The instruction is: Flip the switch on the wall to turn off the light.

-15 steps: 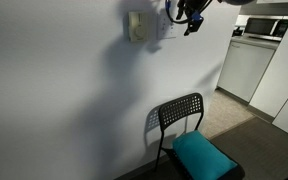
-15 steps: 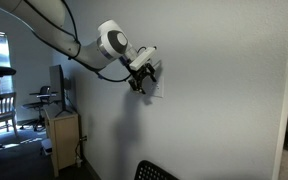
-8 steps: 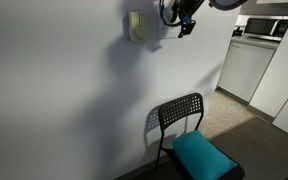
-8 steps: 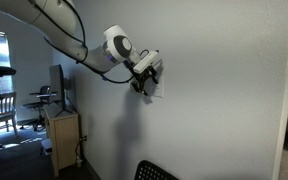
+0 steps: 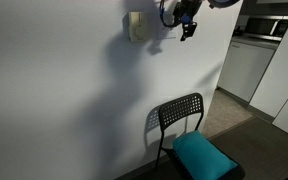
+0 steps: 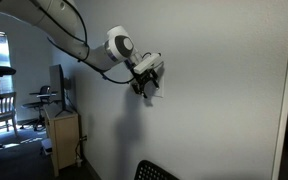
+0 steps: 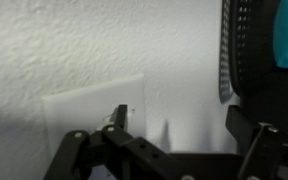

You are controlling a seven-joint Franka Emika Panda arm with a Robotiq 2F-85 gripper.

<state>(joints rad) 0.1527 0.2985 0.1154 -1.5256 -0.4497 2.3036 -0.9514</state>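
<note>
The switch (image 7: 89, 118) is a white square plate on the white wall (image 7: 84, 40), at the lower left of the wrist view. My gripper (image 7: 179, 135) is open, its left finger over the plate's right edge and its right finger over bare wall. In both exterior views the gripper (image 5: 185, 20) (image 6: 149, 84) is near the plate and hides part of it. I cannot tell whether a finger touches a rocker.
A beige thermostat-like box (image 5: 136, 26) hangs on the wall just beside the gripper. A black chair (image 5: 181, 115) with a teal cushion (image 5: 204, 155) stands below against the wall. A kitchen counter (image 5: 246, 60) and a desk with a monitor (image 6: 59, 95) stand off to the sides.
The arm has moved in toward the wall, bringing the gripper slightly closer to the switch plate. The gripper has stayed open.
</note>
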